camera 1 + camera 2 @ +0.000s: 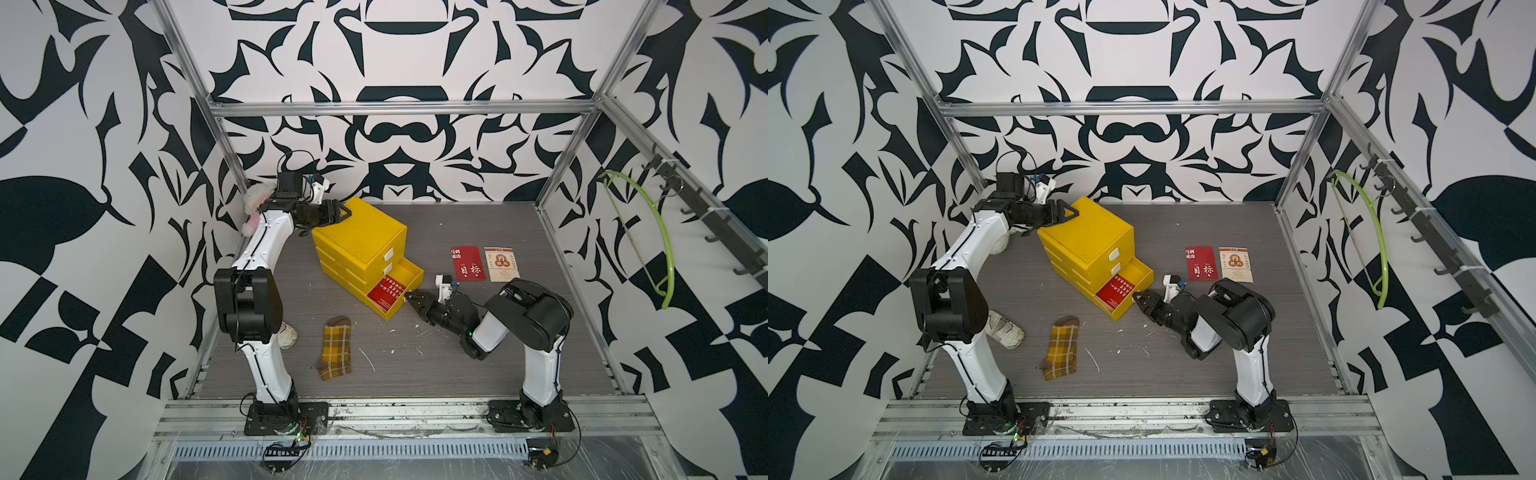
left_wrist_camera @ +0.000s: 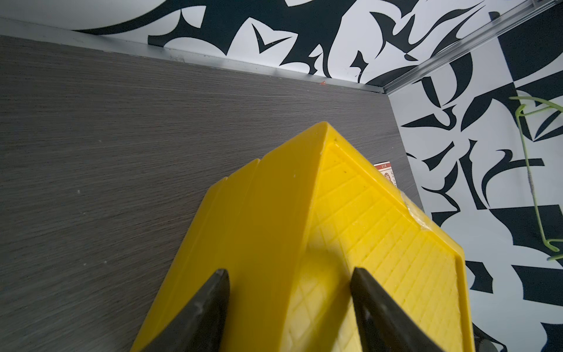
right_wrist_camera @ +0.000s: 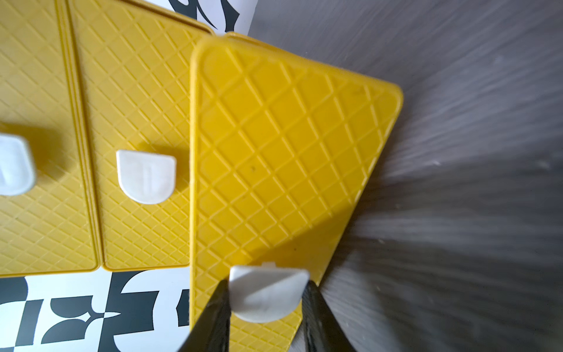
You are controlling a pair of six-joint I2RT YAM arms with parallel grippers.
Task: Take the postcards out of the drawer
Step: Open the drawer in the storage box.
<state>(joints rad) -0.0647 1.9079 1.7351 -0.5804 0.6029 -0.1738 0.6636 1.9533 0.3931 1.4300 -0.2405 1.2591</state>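
Note:
A yellow three-drawer cabinet (image 1: 357,232) stands at the table's middle left. Its bottom drawer (image 1: 409,272) (image 1: 1140,270) is pulled out, and a red postcard (image 1: 386,293) (image 1: 1115,291) with white characters lies inside. Two postcards lie flat on the table to the right, one red (image 1: 467,264) (image 1: 1202,264) and one cream (image 1: 502,264) (image 1: 1236,264). My right gripper (image 1: 409,297) (image 3: 268,283) is shut on the drawer's white handle (image 3: 268,295). My left gripper (image 1: 347,212) (image 2: 288,271) is open and straddles the cabinet's top back edge (image 2: 316,189).
A yellow-brown plaid sock (image 1: 336,353) lies in front of the cabinet. A white shoe (image 1: 1005,330) sits behind the left arm, and a pink-white plush (image 1: 257,203) is in the back left corner. A green hanger (image 1: 648,241) hangs on the right wall rail.

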